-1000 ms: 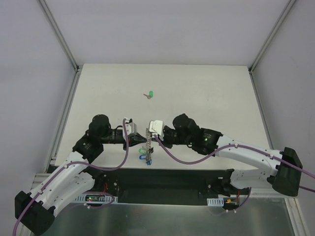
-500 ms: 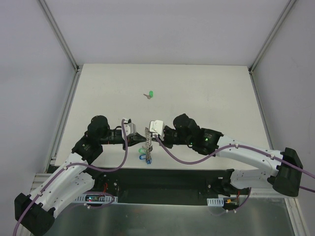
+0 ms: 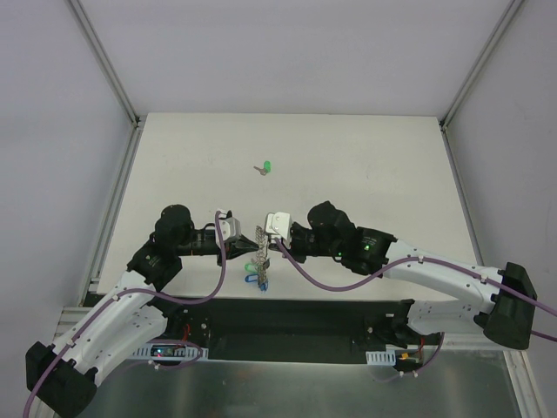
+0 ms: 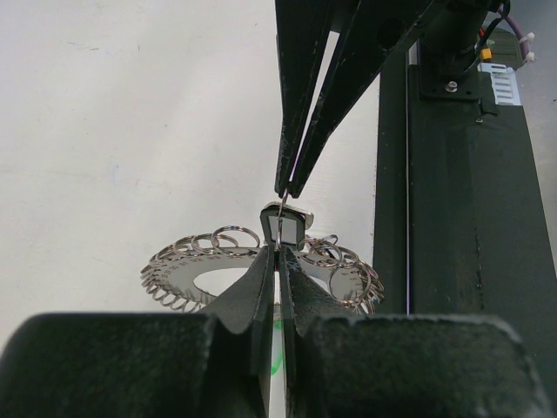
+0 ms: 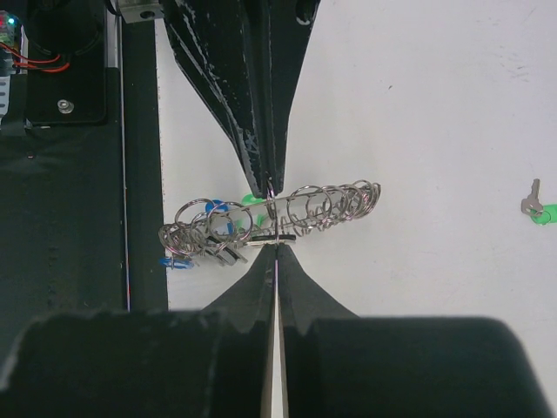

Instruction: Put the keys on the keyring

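The keyring [image 3: 260,246] hangs above the table near its front edge, pinched from both sides. Its flat grey plate [image 4: 193,275] carries wire loops around the rim and shows edge-on in the right wrist view [image 5: 324,205]. My left gripper [image 4: 278,250] is shut on a wire loop at the rim. Facing it, my right gripper [image 5: 277,247] is shut on the same thin loop. A black key head [image 4: 285,225] sits on that loop between the two sets of tips. Blue keys [image 5: 215,209] and green keys [image 5: 252,200] hang from the ring. One green key [image 3: 266,167] lies loose further back.
The black base rail [image 3: 296,318] of the arms runs just below the ring along the table's near edge. Metal frame posts [image 3: 113,78] stand at the back corners. The loose green key [image 5: 538,207] lies off to the right in the right wrist view.
Almost nothing: both grippers stay shut on the ring, which has shifted only a hair to the left.
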Motion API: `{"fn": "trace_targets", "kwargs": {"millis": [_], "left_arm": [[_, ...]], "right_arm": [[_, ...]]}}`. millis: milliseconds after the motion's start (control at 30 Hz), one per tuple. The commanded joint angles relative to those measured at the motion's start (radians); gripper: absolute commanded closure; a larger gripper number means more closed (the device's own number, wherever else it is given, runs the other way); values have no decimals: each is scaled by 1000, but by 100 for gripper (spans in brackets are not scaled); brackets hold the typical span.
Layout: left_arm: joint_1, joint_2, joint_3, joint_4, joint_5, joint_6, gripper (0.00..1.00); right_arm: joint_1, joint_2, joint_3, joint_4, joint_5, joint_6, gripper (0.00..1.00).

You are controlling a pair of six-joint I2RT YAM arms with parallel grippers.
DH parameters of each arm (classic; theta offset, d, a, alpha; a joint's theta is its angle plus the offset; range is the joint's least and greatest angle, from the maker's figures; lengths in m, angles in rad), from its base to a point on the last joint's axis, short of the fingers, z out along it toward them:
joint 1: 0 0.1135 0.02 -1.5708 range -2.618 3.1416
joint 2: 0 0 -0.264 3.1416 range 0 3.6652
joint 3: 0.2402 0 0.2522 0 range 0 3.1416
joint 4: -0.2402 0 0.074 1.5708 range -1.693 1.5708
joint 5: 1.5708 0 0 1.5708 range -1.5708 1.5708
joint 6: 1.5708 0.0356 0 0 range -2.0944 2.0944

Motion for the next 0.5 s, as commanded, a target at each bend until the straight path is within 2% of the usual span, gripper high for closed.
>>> {"fn": "trace_targets", "kwargs": {"millis": [0,467], "left_arm": [[10,-16,6,74,6,-7,100],[10,-16,6,78,24,-9,100]], "right_arm": [[4,-29,8,20,-15,10,99],[6,-3,24,11,-15,18,99]]}}
